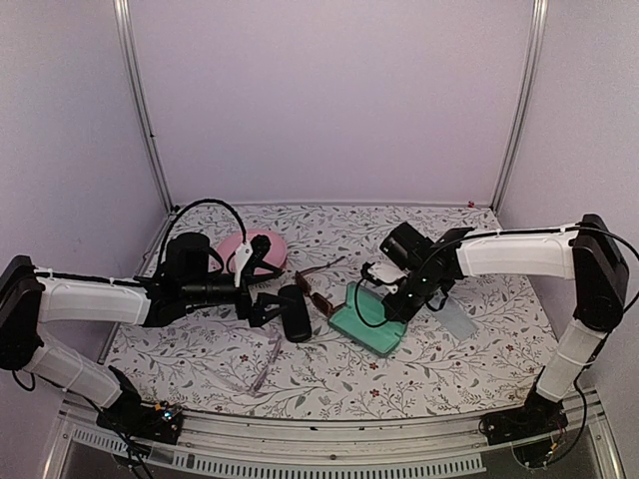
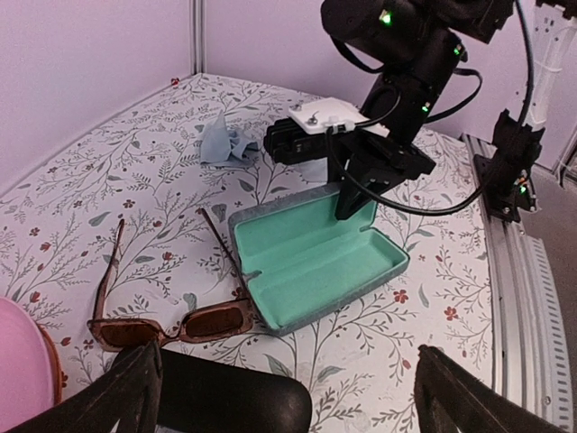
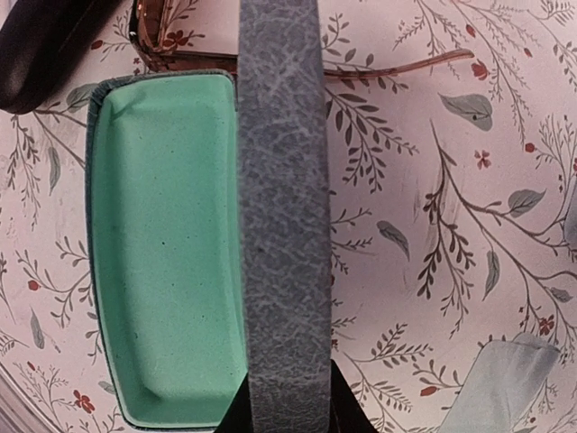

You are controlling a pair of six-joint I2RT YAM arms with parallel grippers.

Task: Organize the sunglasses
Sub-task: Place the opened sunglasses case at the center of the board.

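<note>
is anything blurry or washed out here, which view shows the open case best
Top external: even, soft light, no glare, but the pale sunglasses nearly vanish against the patterned table. Left wrist: open case sharp, clearest view; own fingers dark and soft at the bottom. Right wrist: the case's grey lid blocks the middle.

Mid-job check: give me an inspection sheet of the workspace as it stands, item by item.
Surface: floral table cover, no spill seen.
Job's things: reddish-brown sunglasses lie unfolded beside the open grey-blue case, which is empty; pale clear-framed glasses lie nearer the front, apart from both.
Clutter: black hard case, pink object, blue-grey cloth.
Grippers: left gripper open, fingers either side of the black hard case, contact cannot be told; right gripper shut on the grey-blue case's raised lid.
Cables: black cables loop along both arms, off the table things.
Surroundings: pale walls, metal frame posts; nothing else seen.
</note>
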